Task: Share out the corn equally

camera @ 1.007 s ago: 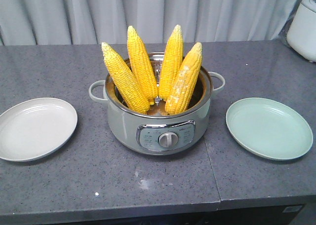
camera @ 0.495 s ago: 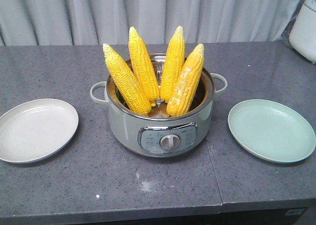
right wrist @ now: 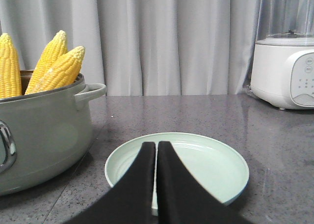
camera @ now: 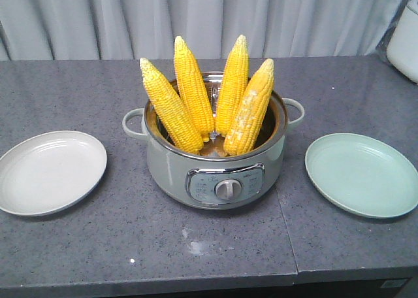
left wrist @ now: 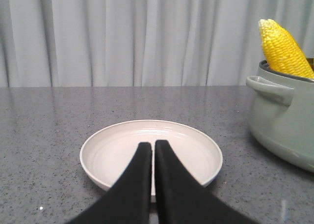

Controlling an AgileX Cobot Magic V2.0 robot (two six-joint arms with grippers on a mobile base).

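We count four cobs of corn (camera: 171,107) standing tip-up inside the single pot (camera: 168,172). Two plates flank the pot: a white plate (camera: 46,175) left, a green plate (camera: 363,175) right. Our left gripper (left wrist: 153,146) and right gripper (right wrist: 156,146) both have their fingers pressed together, gripping nothing.

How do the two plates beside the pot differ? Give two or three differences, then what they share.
Colour: the white plate is cream; the green plate is pale mint. Side: the white plate lies left of the pot, the green plate right. The left end effector points at the white plate, the right end effector at the green plate. Shared: both round, shallow, empty.
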